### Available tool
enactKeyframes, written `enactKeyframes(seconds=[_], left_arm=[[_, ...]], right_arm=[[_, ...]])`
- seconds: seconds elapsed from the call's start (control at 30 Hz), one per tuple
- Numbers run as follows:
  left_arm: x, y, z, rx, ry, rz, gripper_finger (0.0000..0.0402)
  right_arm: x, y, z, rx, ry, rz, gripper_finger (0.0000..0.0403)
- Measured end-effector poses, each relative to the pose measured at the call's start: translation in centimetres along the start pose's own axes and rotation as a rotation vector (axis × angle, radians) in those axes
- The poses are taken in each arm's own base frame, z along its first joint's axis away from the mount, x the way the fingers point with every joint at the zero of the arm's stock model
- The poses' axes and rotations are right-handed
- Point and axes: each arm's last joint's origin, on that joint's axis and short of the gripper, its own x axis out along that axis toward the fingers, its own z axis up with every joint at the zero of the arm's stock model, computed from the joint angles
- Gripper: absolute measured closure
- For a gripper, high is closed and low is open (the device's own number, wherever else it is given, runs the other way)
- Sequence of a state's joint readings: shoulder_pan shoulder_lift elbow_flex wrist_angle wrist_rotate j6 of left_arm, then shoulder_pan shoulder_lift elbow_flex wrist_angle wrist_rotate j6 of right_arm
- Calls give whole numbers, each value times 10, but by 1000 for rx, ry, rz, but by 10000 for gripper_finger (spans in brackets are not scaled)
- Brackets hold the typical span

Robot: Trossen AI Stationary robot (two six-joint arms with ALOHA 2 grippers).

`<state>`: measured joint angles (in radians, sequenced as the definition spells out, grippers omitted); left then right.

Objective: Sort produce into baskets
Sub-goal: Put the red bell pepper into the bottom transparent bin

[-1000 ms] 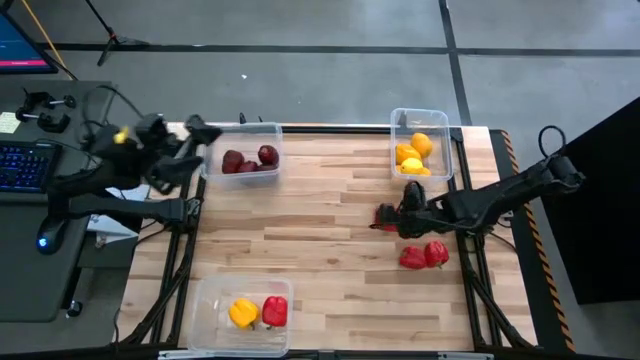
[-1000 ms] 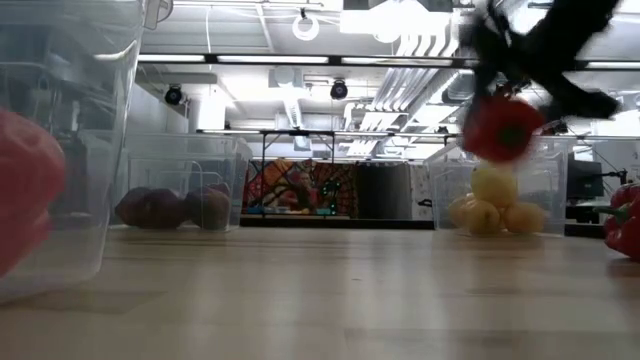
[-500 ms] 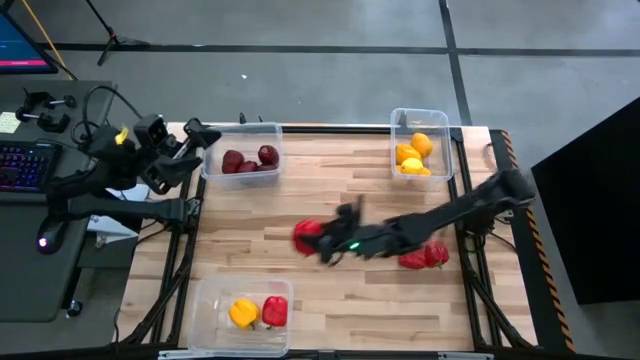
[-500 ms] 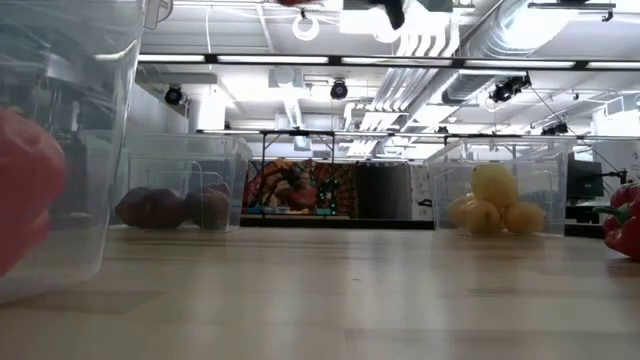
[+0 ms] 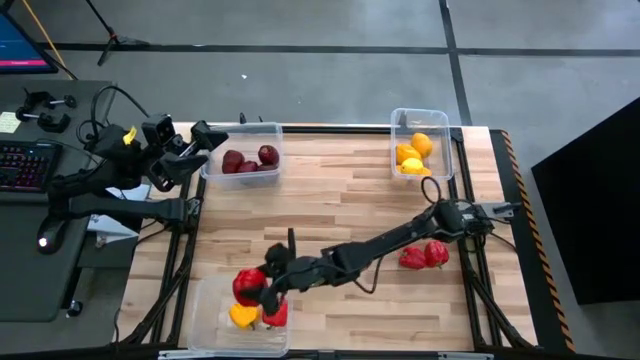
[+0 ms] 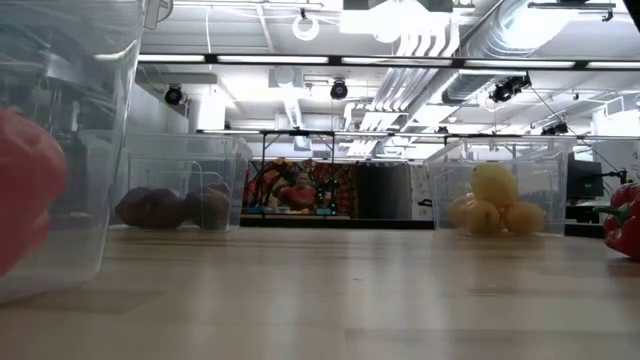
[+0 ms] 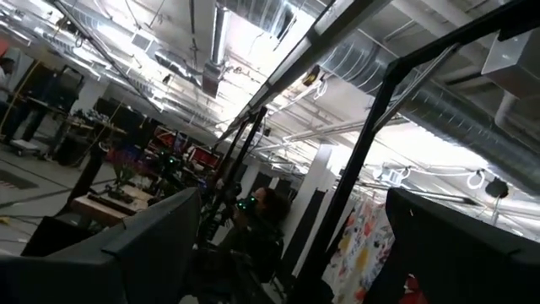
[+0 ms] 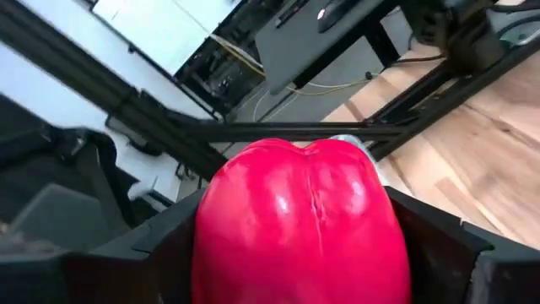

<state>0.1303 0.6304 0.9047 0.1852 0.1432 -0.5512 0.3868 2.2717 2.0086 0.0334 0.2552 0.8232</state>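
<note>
On the wooden table [image 5: 340, 215], we see the right hand [image 5: 258, 288] pinching a red pepper [image 5: 248, 286] above the front basket [image 5: 208, 300]. Left hand [image 5: 200, 140] waits spread beside the maroon-fruit basket [image 5: 272, 140].

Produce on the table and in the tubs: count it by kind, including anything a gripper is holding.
Lemons: 4
Maroon fruits: 4
Red bell peppers: 4, one held in the right gripper
Yellow bell peppers: 1
Total: 13
</note>
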Motion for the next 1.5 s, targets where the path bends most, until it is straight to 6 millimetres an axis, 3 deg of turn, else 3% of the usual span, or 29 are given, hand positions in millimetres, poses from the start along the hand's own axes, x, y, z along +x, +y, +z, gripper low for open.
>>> enactKeyframes(seconds=[0.23, 0.43, 0.57, 0.77, 0.97, 1.13, 1.4, 1.5], left_arm=[[0, 0, 0, -41, 0, 1, 37], [3, 2, -2, -43, 12, 9, 37], [7, 4, -5, -45, 25, 17, 37], [10, 6, -7, -47, 35, 24, 37], [9, 7, -7, -45, 18, 47, 37], [11, 8, -8, -26, 18, 69, 37], [14, 11, -10, -2, 19, 92, 37], [14, 11, -10, -2, 21, 94, 37]], right_arm=[[8, 3, -19, -32, 120, 85, 105], [3, 19, -14, -149, 152, 236, 99], [0, 27, -14, -226, 130, 224, 71], [0, 21, -17, -281, 130, 119, 9], [-2, 12, 1, -241, 203, 137, 28], [-33, 18, 36, -356, 240, 47, 29], [-108, 9, 60, -467, 349, -508, 29], [-135, 1, 60, -477, 455, -685, 29]])
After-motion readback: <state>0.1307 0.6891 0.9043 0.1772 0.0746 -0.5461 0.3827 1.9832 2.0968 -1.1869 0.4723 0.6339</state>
